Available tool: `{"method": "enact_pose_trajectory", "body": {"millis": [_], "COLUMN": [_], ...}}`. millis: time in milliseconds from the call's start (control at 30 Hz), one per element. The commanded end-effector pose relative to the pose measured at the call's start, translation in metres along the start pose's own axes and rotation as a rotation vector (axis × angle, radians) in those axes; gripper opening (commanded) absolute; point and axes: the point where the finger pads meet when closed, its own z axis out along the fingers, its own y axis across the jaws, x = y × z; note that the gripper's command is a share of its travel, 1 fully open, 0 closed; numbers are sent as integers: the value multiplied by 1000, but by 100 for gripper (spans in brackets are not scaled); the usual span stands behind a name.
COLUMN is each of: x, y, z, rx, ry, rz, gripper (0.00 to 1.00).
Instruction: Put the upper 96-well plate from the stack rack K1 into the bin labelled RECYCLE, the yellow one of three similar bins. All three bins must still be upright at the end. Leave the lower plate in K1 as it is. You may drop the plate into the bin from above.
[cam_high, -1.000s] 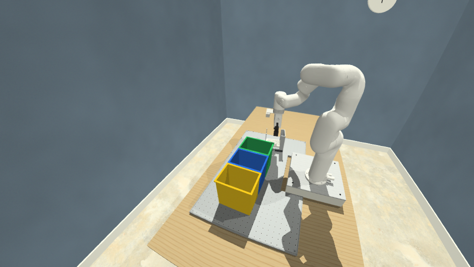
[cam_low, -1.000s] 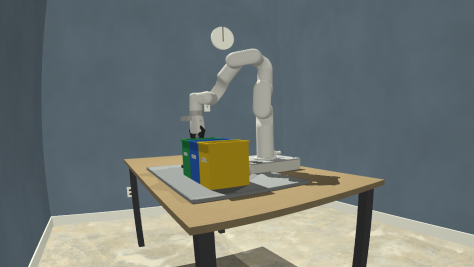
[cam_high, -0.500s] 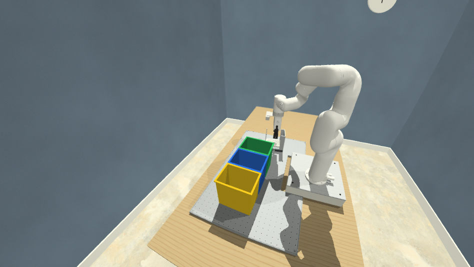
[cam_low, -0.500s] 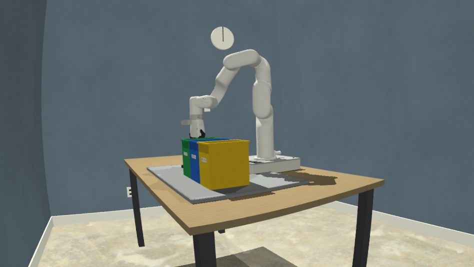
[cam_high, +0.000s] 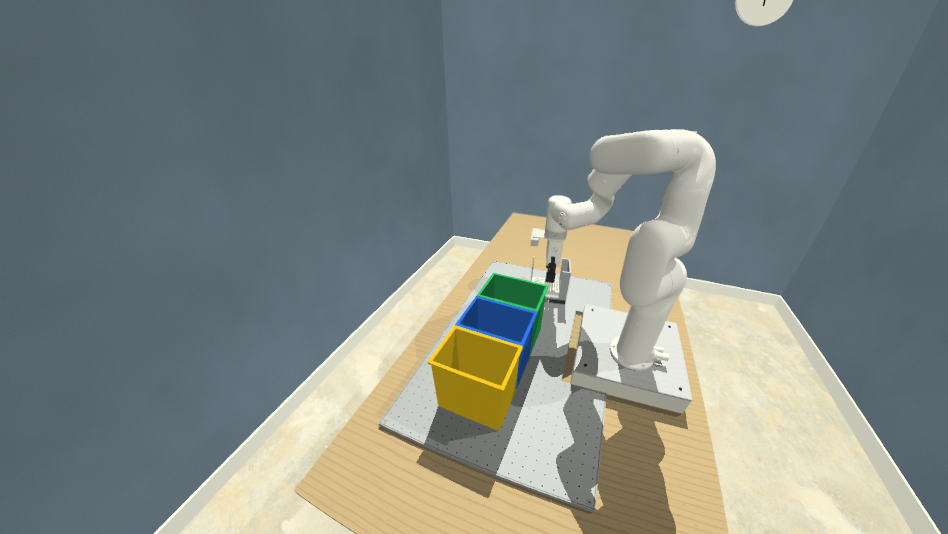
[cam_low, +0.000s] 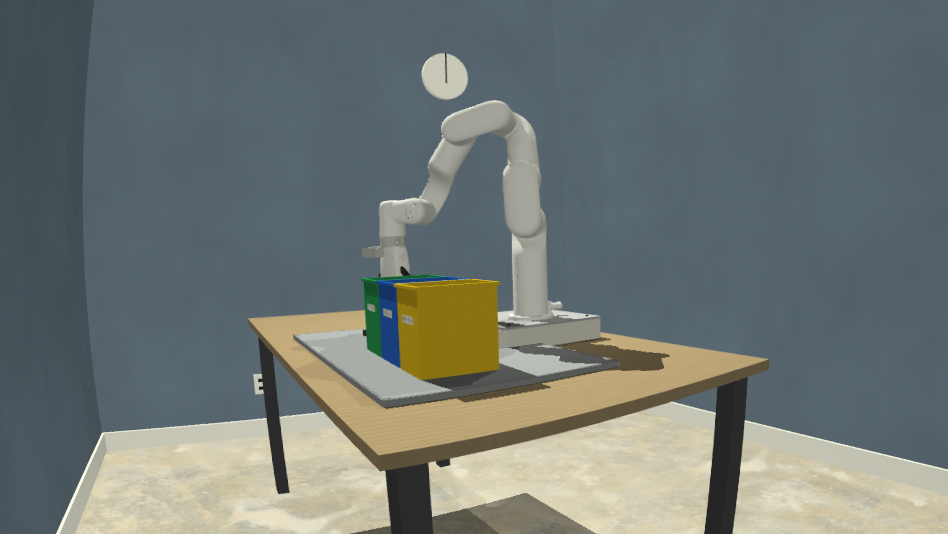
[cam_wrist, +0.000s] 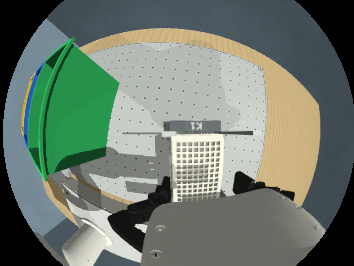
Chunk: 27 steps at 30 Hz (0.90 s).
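Note:
The stack rack K1 (cam_wrist: 194, 131) stands behind the green bin, with the upper 96-well plate (cam_wrist: 196, 169) showing as a white grid in the wrist view. The lower plate is hidden under it. My gripper (cam_wrist: 203, 185) is open and hangs close above the upper plate, one black finger on each side of it. In the top view the gripper (cam_high: 550, 270) is low at the rack (cam_high: 562, 278). In the exterior view its fingers are hidden behind the bins. The yellow bin (cam_high: 475, 374) stands upright at the near end of the row.
The blue bin (cam_high: 497, 326) and the green bin (cam_high: 514, 293) stand upright in a row with the yellow one on the grey perforated mat. The green bin (cam_wrist: 73, 112) is right beside the rack. The arm's base plate (cam_high: 633, 361) lies to the right.

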Motion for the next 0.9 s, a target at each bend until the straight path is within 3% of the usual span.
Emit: {"method": "enact_pose_trajectory", "body": {"millis": [0,500,867], "x": [1,1,1], "y": [1,1,1], "z": [6,28,29], "rx": [-2,-2,-2], "ry": [2,2,2], "rz": [0,0,0], "gripper": [100,100,100]}}
